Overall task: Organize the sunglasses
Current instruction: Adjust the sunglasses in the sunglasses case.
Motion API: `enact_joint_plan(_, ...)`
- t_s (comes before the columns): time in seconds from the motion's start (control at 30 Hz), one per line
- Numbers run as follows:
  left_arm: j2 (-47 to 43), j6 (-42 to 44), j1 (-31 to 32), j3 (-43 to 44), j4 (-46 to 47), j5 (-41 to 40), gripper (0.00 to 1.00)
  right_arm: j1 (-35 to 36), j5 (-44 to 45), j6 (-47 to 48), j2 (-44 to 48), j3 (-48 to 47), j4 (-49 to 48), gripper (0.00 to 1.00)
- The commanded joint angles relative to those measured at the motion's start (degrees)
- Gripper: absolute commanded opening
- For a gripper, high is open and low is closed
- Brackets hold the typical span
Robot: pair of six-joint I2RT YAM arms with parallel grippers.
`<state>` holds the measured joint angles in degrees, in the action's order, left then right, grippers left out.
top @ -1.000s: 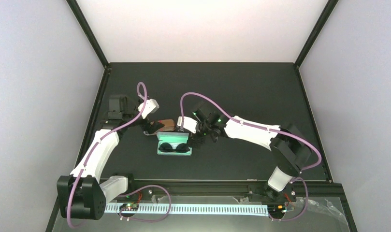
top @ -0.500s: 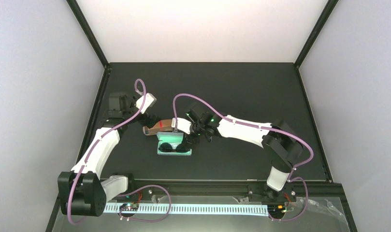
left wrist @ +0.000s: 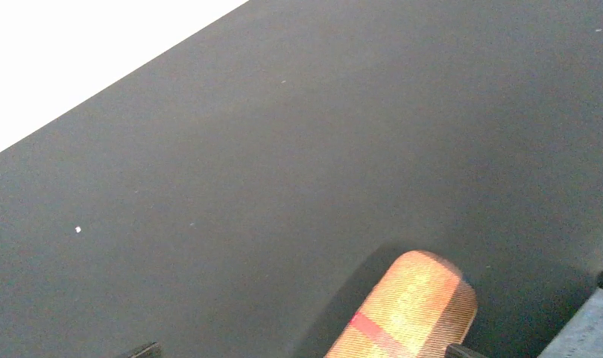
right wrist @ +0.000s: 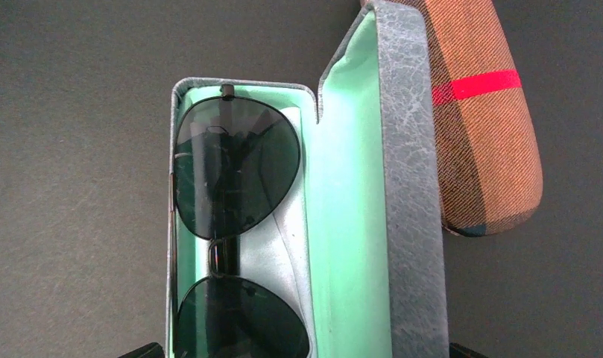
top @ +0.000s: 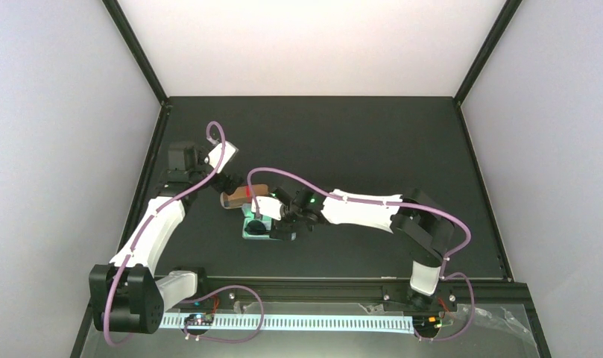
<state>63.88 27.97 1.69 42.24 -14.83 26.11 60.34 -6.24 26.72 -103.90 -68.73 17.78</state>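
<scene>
Hovering our empty, wide-spread right pincer [right wrist: 304, 350] just above the black sunglasses [right wrist: 235, 194] lying in the open grey case [right wrist: 242, 84] beneath it, we are judging that closing comes next, calling for a push on its raised lid [right wrist: 414, 209], our left pincer [top: 225, 181] hanging released nearby.

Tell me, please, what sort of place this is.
Probably a lab robot cell: a left arm and right arm are bolted at the edge of a black table boxed in by plain white walls.

text: none legible | labels, brands: none legible | numbers, signs: none legible | views: all three
</scene>
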Motion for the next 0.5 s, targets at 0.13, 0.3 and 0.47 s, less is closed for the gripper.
enact_joint_plan(0.13, -0.3, -2.8, 0.2, 2.4, 2.5, -8.5, 0.99, 3.0, 8.4, 0.0, -1.7, 0.3, -5.0, 1.00)
enact_joint_plan(0.3, -0.7, -2.8, 0.2, 2.3, 2.5, -8.5, 0.99, 3.0, 9.6, -0.3, -2.9, -0.9, -4.3, 1.00)
enact_joint_plan(0.47, -0.8, -2.9, 0.2, 2.2, 2.6, -8.6, 0.99, 3.0, 9.7, -0.8, -3.6, -0.8, -4.4, 1.00)
